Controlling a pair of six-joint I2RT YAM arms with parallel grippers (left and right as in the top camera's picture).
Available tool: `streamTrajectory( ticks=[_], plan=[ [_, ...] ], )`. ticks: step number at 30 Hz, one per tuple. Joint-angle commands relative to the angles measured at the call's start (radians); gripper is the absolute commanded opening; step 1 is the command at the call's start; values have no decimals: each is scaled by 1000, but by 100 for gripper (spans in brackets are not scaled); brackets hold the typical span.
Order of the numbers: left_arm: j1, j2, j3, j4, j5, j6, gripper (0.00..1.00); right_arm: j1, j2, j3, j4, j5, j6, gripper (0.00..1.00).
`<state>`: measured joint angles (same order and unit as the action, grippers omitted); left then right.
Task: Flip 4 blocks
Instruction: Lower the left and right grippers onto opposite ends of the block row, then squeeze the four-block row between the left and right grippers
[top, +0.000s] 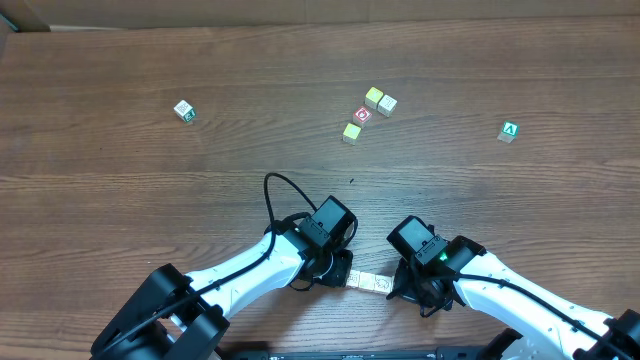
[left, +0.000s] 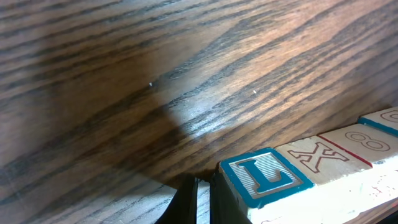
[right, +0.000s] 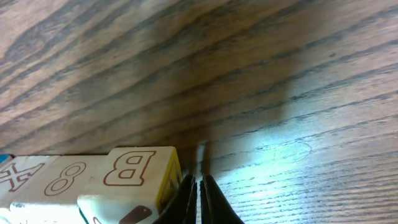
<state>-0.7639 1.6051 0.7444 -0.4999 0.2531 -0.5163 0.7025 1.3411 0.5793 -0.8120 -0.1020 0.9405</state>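
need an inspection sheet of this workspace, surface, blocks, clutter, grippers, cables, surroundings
surface: dark wood-grain table, no spills seen
job's things: row of four blocks, tops reading L, X, 8, B, between the two grippers
clutter: green A cube; red-circle cube with three neighbours; lone cube at far left
grippers: left gripper jaws shut at the L end; right gripper jaws shut at the B end
cables: black cable loops by the left gripper
surroundings: pale strip past the far edge, nothing else seen

Four pale blocks (top: 368, 283) in tight row, apparently touching; top faces L, X, 8, B; lying flat.
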Motion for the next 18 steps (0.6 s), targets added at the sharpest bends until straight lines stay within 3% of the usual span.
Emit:
streamTrajectory(
  ticks=[1, 18],
  plan=[
    [-2, 43, -16, -11, -69, 64, 4, 2, 1, -3, 17, -43, -32, 7],
    [-2, 43, -16, -49, -213, 106, 4, 3, 1, -3, -6, -107, -55, 7]
  ],
)
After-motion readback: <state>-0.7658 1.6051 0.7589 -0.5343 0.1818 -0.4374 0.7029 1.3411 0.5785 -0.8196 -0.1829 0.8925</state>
